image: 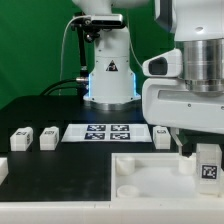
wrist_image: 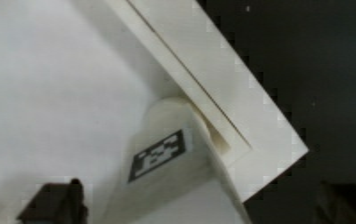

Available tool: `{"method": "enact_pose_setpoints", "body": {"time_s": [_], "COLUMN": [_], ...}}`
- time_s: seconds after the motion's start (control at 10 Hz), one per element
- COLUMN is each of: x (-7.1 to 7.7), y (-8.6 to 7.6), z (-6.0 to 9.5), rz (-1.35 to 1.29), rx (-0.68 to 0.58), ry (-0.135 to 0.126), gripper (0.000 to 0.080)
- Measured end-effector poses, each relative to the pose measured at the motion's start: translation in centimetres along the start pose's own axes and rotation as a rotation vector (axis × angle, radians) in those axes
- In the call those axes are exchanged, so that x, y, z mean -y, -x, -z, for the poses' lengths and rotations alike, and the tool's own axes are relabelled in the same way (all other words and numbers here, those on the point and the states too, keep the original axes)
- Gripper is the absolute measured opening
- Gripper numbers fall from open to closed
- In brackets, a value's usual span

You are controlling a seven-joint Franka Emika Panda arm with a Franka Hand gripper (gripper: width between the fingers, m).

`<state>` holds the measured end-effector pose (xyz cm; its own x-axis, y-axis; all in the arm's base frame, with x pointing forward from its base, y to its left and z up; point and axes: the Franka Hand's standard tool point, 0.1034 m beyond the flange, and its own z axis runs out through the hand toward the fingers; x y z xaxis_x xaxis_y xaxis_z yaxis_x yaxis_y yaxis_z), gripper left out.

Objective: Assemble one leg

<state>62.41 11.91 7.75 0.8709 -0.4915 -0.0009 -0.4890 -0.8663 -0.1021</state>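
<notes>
A leg [image: 207, 166], a small white post with a black-and-white tag, stands on the right corner of the large white tray-like part [image: 140, 176]. In the wrist view the leg [wrist_image: 171, 150] lies against the tray's raised rim [wrist_image: 219, 75], with its end running between my fingers. My gripper [image: 197, 156] hangs straight over it. In the wrist view the gripper [wrist_image: 196, 208] has its two dark fingers [wrist_image: 50, 203] spread wide on either side of the leg. One finger is close to the leg and the other stands apart from it.
Two more legs [image: 20, 138] [image: 48, 137] lie on the exterior view's left of the black table, and another [image: 163, 133] lies beside the marker board [image: 108, 132]. The robot's base [image: 108, 75] stands behind.
</notes>
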Motion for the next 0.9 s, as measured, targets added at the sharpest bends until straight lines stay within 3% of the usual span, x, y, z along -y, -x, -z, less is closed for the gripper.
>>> {"method": "enact_pose_setpoints", "body": {"time_s": [0.1,0.2,0.3,0.4,0.5,0.6,0.7,0.9], "x": [-0.19,-0.3,-0.28,-0.29,-0.28,-0.11,-0.19,-0.22], "y": [-0.19,-0.55,-0.5,-0.51,-0.5,-0.37,-0.39,-0.34], "z": [0.14,0.25,0.22,0.23,0.22,0.21,0.19,0.15], "rz": [0.216,0.36,0.315,0.318,0.31,0.156,0.035,-0.18], "rx": [-0.004,-0.008,-0.007,-0.007,-0.006,-0.004,-0.004,-0.005], "ry": [0.029,0.032,0.028,0.028,0.027,0.018,0.018,0.017], "gripper": [0.0649,0.0649,0.0649,0.0559,0.0559,0.0332,0.0294,0.0294]}}
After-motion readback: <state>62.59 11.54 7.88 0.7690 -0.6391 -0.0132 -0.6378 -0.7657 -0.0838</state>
